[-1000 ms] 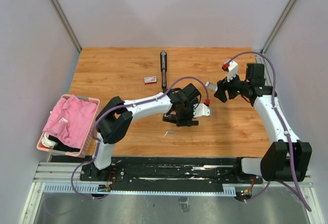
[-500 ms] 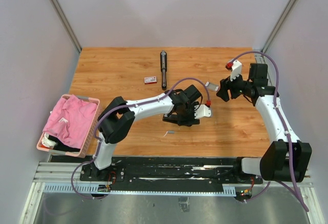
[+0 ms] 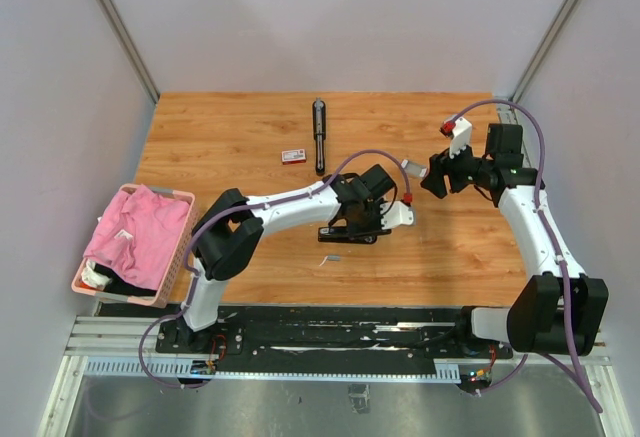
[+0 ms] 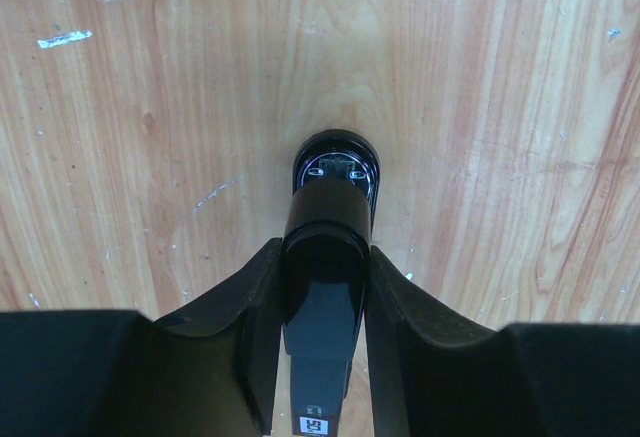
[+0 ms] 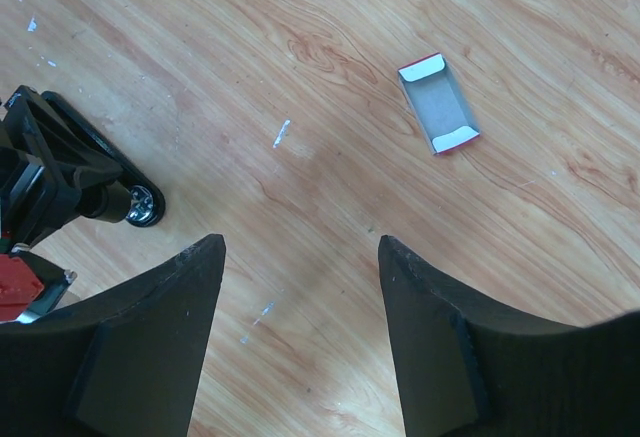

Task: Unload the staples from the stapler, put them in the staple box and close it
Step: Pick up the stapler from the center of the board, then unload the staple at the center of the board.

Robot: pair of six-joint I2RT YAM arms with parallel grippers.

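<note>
At the far left stands a pink basket point(image 3: 178, 247) stuffed with pink cloth. Further right, toward the back of the counter point(image 3: 240, 127), a small red box point(image 3: 293, 155) lies just beside a long black bar point(image 3: 319, 135).

Nearer the arm bases, one short silvery strip of the staples point(image 3: 332, 257) lies flat on the wood. It is near the left tool point(image 3: 352, 229), on its near-left side, and does not touch it. The left tool is clenched on the black stapler point(image 4: 330, 207), which rests on the counter. In the left wrist view both fingers point(image 4: 262, 287) press against the stapler's sides, and its round-ended nose points away from the camera. A pale scuff mark on the wood shows at the upper left of this view, well clear of the grip.

Right of the stapler, in the right wrist view, a pale scuff mark on the wood lies between it and a small open red-and-white tray point(image 5: 438, 105). The right tool point(image 5: 298, 247) hovers above the counter with its fingers spread and nothing between them. The scuff mark and the tray lie ahead of it, apart from its tips.
</note>
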